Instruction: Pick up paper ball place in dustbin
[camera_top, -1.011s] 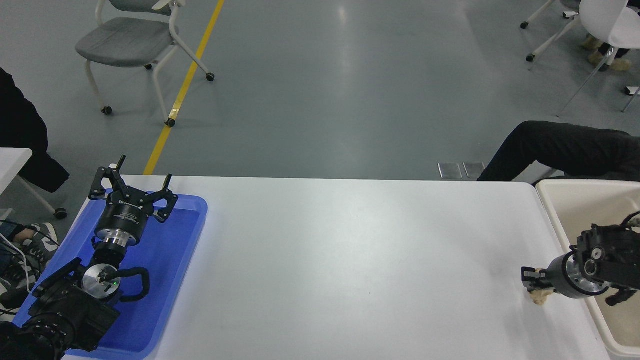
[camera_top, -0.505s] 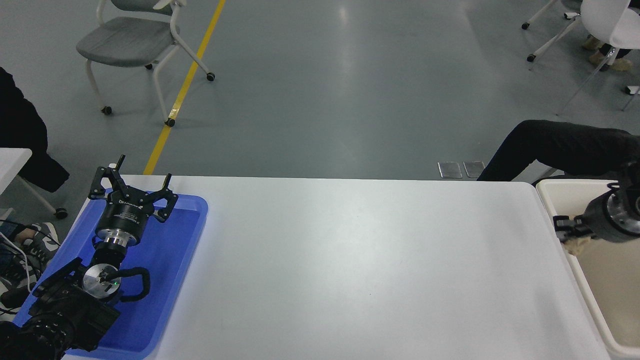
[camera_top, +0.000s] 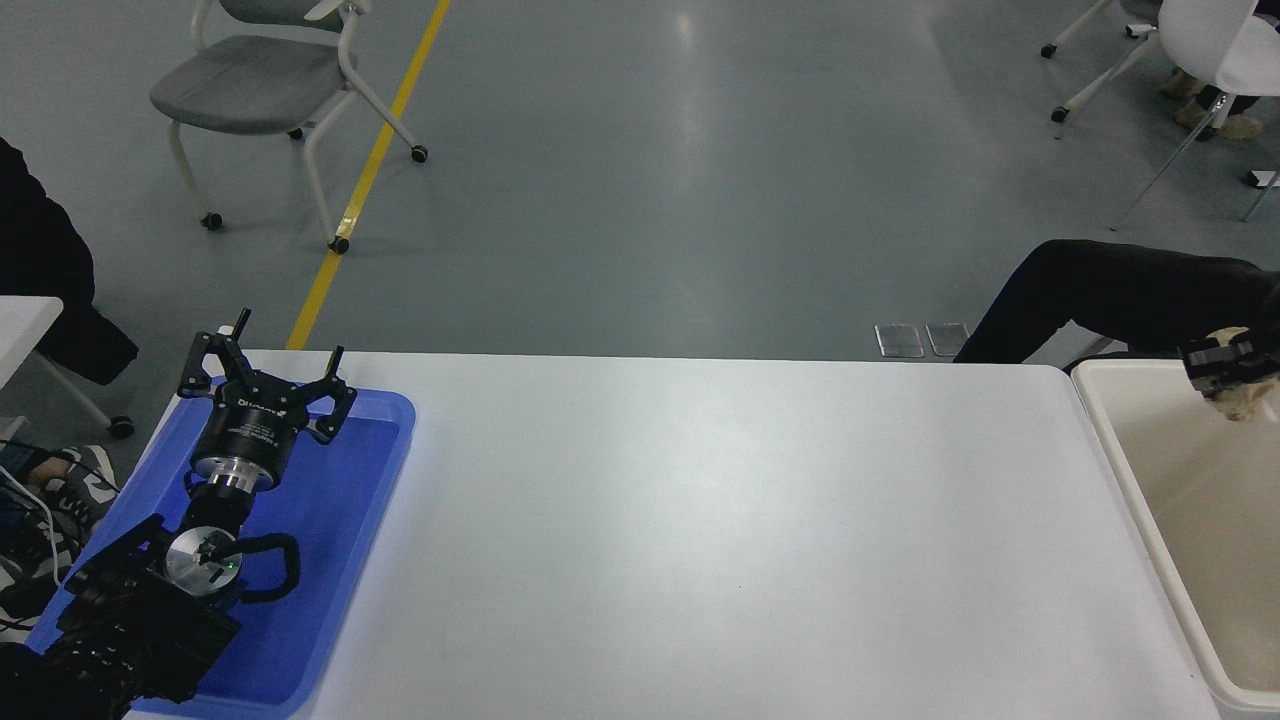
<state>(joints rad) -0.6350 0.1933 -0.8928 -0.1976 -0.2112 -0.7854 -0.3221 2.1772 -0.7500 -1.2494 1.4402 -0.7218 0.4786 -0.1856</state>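
Two grippers show. One, the left gripper (camera_top: 268, 365), hangs over a single blue tray (camera_top: 350, 520) with fingers spread wide, grasping nothing. One white table (camera_top: 700, 520) fills the middle. At the far right edge the right gripper (camera_top: 1222, 368), mostly cut off, pinches the one paper ball (camera_top: 1243, 403) above the single dustbin (camera_top: 1130, 470).

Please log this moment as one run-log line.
right gripper: holding paper ball | over dustbin | left gripper: open, over blue tray

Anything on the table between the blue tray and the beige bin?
Nothing: in the head view, bare white table separates the shallow blue plastic tray from the cream rectangular plastic dustbin.
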